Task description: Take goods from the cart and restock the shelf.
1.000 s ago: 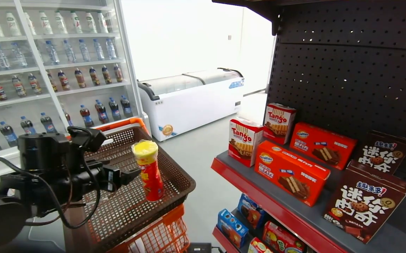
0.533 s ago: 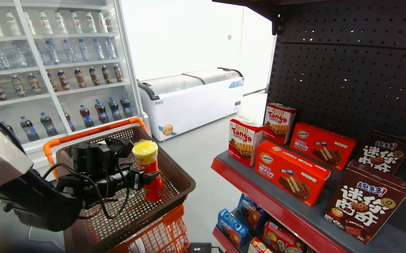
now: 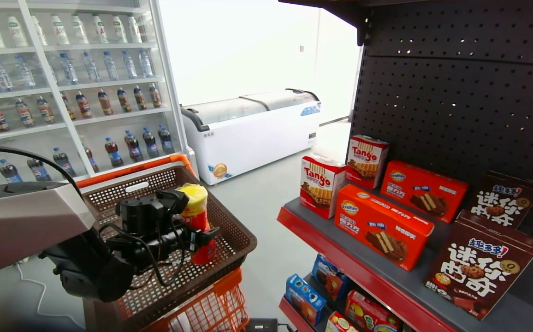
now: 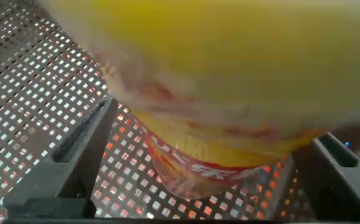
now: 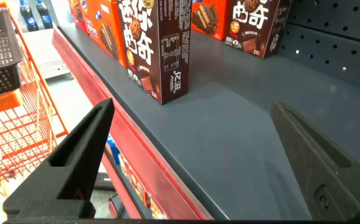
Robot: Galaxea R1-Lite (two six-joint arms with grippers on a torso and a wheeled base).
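I have the left claw in the brown plastic basket with little holes that sits on top of the orange wire cart. The thing I want is the tall red chip can with the yellow lid. It stands straight up on the basket floor, toward the basket side that faces the shelf. The can is right in front of my left claw and sits between its two fingers, one on each side. In the left wrist view I see the can very close, and the two black fingers have a small gap to the can on both sides. So the left claw is spread wide and is not squeezing anything yet. The claw comes in from the side, flat and level, so it crosses the can's long up-and-down line about halfway up. I think that is a good way to grab it. The left arm is much nearer to the can, so the squeeze is its job. My right claw is well apart from the can, over by the grey shelf with the red front edge. It is spread wide too and holds nothing, near a dark brown cookie box.
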